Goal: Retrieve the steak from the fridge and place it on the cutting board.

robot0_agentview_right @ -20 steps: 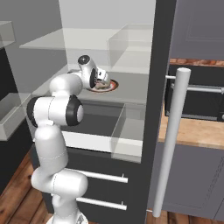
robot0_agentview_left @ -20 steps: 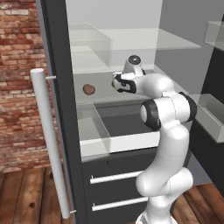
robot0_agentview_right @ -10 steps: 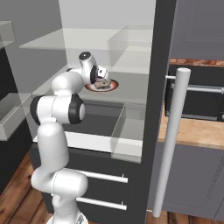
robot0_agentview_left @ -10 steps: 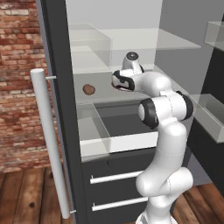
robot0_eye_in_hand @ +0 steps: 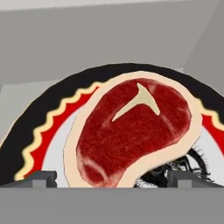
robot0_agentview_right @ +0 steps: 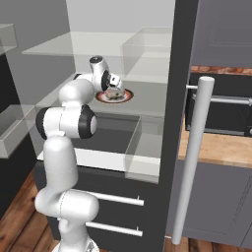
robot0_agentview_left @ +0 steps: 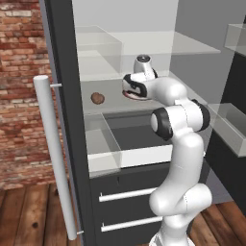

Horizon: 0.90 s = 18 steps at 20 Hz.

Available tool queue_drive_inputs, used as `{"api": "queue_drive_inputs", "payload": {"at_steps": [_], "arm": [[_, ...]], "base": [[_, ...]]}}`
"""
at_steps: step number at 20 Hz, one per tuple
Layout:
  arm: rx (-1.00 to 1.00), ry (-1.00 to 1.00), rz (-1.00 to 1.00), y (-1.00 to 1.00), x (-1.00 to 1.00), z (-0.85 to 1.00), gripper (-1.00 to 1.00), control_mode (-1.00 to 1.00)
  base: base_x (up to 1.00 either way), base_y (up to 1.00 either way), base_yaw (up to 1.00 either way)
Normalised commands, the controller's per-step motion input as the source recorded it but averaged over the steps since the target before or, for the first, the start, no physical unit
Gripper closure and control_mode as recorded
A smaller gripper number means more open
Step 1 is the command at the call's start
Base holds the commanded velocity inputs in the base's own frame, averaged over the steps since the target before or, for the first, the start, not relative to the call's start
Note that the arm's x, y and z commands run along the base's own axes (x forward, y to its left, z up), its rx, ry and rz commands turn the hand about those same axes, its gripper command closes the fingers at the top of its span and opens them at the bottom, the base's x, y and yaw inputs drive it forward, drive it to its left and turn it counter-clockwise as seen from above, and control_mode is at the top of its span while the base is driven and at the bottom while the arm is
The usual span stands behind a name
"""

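Observation:
The steak (robot0_eye_in_hand: pixel 131 131), red with a pale fat rim, lies on a round red-rimmed plate (robot0_eye_in_hand: pixel 39 131) on a glass shelf inside the open fridge (robot0_agentview_left: pixel 65 72). My gripper (robot0_eye_in_hand: pixel 114 178) hovers right at it, open, its fingertips (robot0_eye_in_hand: pixel 41 177) standing wide on either side of the meat's near end without touching it. From the right base view the gripper (robot0_agentview_right: pixel 114 88) sits just over the steak (robot0_agentview_right: pixel 114 94) and plate (robot0_agentview_right: pixel 104 98); in the left base view the hand (robot0_agentview_left: pixel 130 87) covers most of the plate (robot0_agentview_left: pixel 130 95). The cutting board is out of view.
A brown potato-like lump (robot0_agentview_left: pixel 97 98) rests on the same shelf, left of the plate. Below is an open clear drawer bin (robot0_agentview_left: pixel 139 144). The fridge's bar handle (robot0_agentview_right: pixel 194 157) stands at the right, beside a wooden counter (robot0_agentview_right: pixel 216 147) with a black oven (robot0_agentview_right: pixel 221 110). Door bins (robot0_agentview_left: pixel 230 125) flank the arm.
The hand has risen slightly over the plate; the steak and plate lie as before.

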Motion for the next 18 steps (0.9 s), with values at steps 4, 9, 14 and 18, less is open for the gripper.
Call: {"api": "queue_drive_inputs", "payload": {"at_steps": [4,9,14,18], "arm": [[0.0,-0.02,0.0,0.0,-0.04,-0.66,-1.0,-1.0],[0.02,0.0,0.0,0.0,-0.01,-0.38,-1.0,-1.0],[0.02,0.0,0.0,0.0,0.0,-0.07,-1.0,-1.0],[0.0,0.0,0.0,0.0,0.0,0.0,1.0,-1.0]], "base": [[0.0,0.0,0.0],[0.0,0.0,0.0],[0.0,0.0,0.0],[0.0,0.0,0.0]]}}
